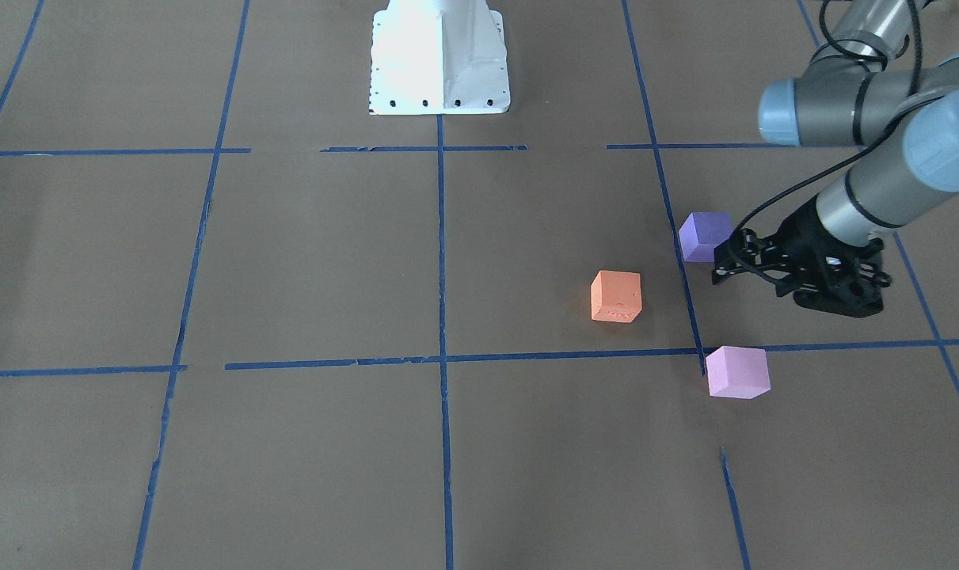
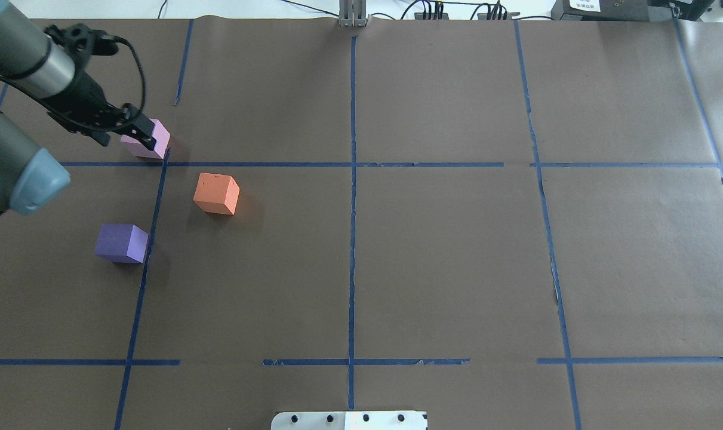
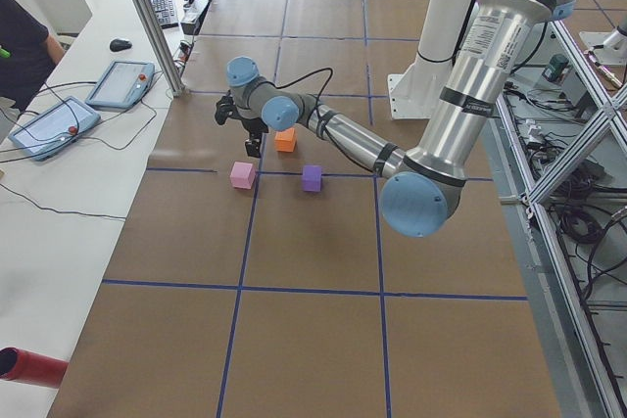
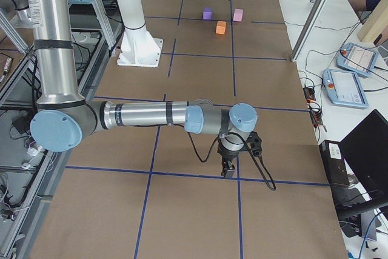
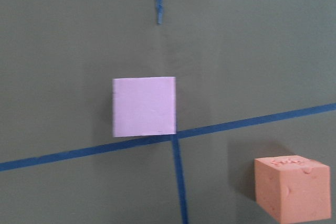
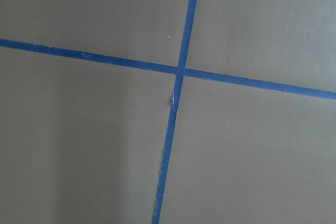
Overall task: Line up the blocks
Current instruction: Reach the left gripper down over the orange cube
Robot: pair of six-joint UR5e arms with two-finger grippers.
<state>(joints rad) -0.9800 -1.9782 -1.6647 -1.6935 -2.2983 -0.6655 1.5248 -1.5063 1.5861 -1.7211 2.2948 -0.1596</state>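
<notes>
Overhead exterior shows the left gripper (image 2: 141,132), whether parted or closed I cannot tell, above the pale pink-lilac foam cube (image 2: 158,142) near the left end of the bench (image 2: 51,310).

Three small matte foam cubes are present, one orange cube (image 1: 616,296), one violet-purple cube (image 1: 705,236), one pale pink-lilac cube (image 1: 737,371), with two grey metal robot arms, left arm (image 1: 859,99) and right arm (image 4: 145,114).

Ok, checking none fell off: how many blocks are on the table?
3. The orange block is nearest the centre line; the purple block nearer the robot, to its left; the pink block farther out, by a tape crossing.
</notes>
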